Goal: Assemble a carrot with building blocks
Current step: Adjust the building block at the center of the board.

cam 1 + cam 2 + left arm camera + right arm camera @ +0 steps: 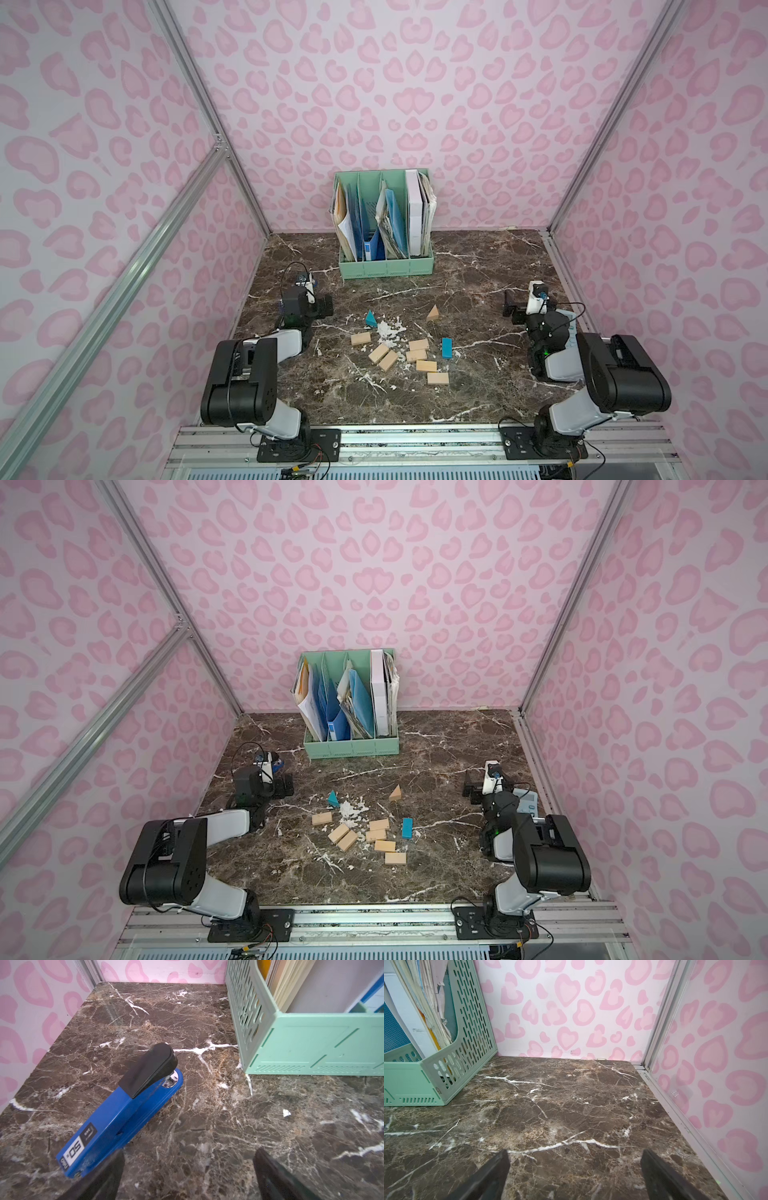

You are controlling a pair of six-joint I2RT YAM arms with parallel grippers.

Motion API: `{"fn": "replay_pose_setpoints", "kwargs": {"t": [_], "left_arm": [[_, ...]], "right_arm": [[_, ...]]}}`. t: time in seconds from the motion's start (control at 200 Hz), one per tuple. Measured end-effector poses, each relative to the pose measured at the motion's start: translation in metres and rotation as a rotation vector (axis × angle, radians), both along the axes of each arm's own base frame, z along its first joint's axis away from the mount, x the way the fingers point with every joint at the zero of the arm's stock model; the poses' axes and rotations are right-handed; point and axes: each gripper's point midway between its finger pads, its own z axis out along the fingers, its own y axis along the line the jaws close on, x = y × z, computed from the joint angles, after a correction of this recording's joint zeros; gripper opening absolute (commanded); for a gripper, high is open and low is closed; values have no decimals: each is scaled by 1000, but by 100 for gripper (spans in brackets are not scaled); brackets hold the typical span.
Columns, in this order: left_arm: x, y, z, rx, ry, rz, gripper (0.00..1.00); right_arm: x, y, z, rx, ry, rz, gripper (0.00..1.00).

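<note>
- Both top views: the building blocks (416, 355) lie loose and flat at the middle of the marble table (478, 257). None is joined into a carrot yet, so I judge the task to be at its very start.
- Dial centred on the cluster: the teal rectangle (446, 348) is at 3 o'clock, the tan triangle (433, 313) at 1 and the teal triangle (370, 319) at 10. A lone tan rectangle is at 9, two side by side are toward 8, and two more trail off to 5.
- White crumbs (390, 329) are strewn between the teal triangle and the tan rectangles (likely to lift or skew a block slid across them).
- The left gripper (309, 303) sits at the table's 9 o'clock and the right gripper (528, 307) at 3, both well apart from the blocks. I read this as a rest pose that leaves the work area free.
- The green file organiser (384, 266) stands at 12 o'clock, well behind the cluster and not in the way.
- Left wrist view: the jaws are spread wide with nothing between them. A blue stapler (124, 1109) lies just beside one finger (112, 1169), and a swing outward could clip it.
- Right wrist view: the jaws are spread wide and empty. Ahead is bare marble, with the organiser's side and the wall beyond, and no block is in view.
</note>
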Motion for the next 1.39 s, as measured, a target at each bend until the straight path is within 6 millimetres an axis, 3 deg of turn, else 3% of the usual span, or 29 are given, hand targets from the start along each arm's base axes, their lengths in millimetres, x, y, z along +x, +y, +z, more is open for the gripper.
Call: {"fn": "replay_pose_setpoints", "kwargs": {"t": [0.65, 0.725, 0.825, 0.895, 0.95, 1.04, 1.1, 1.215, 1.3, 1.395], "left_arm": [[1, -1, 1, 0, 8, -1, 99], [13, 1, 14, 21, 51, 20, 99], [60, -1, 68, 38, 76, 25, 99], [70, -8, 93, 37, 108, 5, 99], [61, -15, 95, 21, 177, -6, 93], [29, -34, 90, -67, 297, -26, 65], [8, -47, 85, -145, 365, -37, 64], [-38, -72, 57, -283, 528, -23, 68], [-75, -104, 41, -333, 638, -77, 71], [-98, -125, 27, -355, 732, -113, 73]], "right_arm": [[0, 2, 4, -7, 4, -12, 100], [15, 20, 41, -44, -29, -1, 100], [46, 59, 129, -59, -94, 33, 100], [56, 84, 158, -57, -49, 71, 100], [61, 105, 162, -51, 25, 115, 100], [61, 142, 142, -63, 193, 204, 97], [54, 167, 126, -57, 300, 284, 96], [36, 198, 105, -22, 444, 390, 82], [22, 220, 92, -4, 523, 462, 68], [12, 241, 65, 27, 648, 531, 59]]}}
